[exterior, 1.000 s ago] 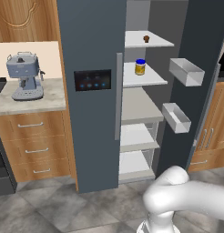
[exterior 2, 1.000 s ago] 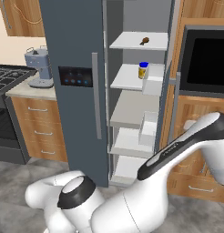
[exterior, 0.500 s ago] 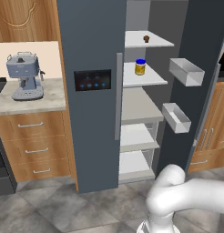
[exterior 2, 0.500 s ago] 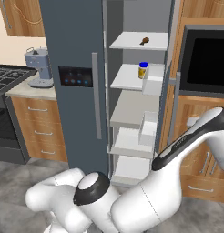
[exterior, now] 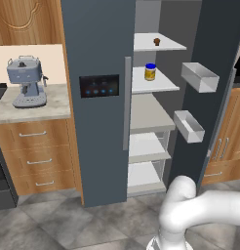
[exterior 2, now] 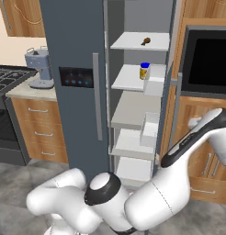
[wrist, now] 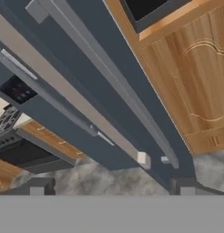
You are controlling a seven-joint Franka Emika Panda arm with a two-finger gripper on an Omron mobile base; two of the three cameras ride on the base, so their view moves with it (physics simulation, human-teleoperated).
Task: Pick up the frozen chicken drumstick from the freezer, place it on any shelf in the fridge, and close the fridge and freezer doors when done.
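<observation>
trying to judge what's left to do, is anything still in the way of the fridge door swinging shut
Nothing visible does. The drumstick already lies on the top shelf, and the yellow jar stands back on its board. The door hangs wide open, its bins clear of the shelves.

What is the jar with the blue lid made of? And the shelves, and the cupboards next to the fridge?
The jar looks like smooth yellow glass or plastic; it is too small to tell which, and the blue lid looks like plastic. The shelves look like matte pale grey plastic: flat, plain, no shine. The drawer cabinet looks like varnished wood: orange-brown with grain lines, and thin metal-looking handles.
</observation>
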